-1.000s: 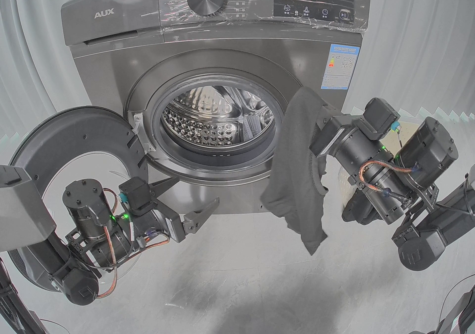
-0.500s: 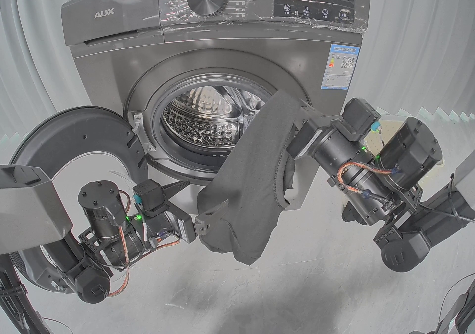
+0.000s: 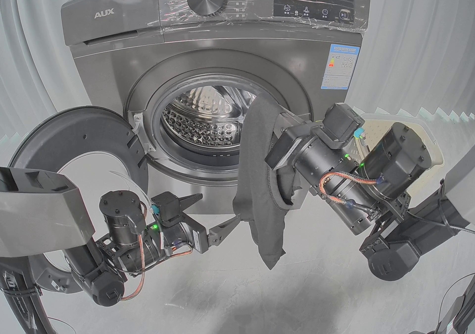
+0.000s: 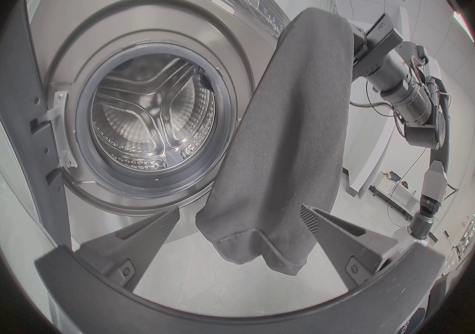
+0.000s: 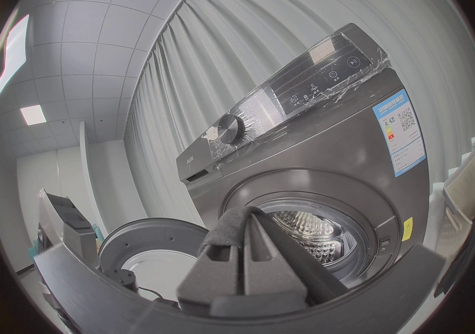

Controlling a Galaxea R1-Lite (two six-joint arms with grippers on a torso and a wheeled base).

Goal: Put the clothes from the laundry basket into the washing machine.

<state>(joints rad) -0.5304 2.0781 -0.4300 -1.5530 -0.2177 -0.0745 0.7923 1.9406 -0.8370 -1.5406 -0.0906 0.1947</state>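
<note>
— Where is the gray cloth?
— In the middle of the head view. It hangs in the air in front of the washing machine, by the right side of the round hole. Its bottom end dangles above the floor.
— Who holds it?
— The right gripper. Its fingers are pressed together and pinch the top of the cloth.
— Is the cloth inside the drum?
— No. It is outside, just in front of the rim.
— And the left gripper?
— It is low, at the lower left of the head view. Its fingers are spread wide and hold nothing. One fingertip is just beside the hanging cloth. I cannot tell if it touches.
— Is the door open?
— Yes, it swings wide to the left.
— Where is the basket?
— At the right, behind the right arm. It is cream colored.
</note>
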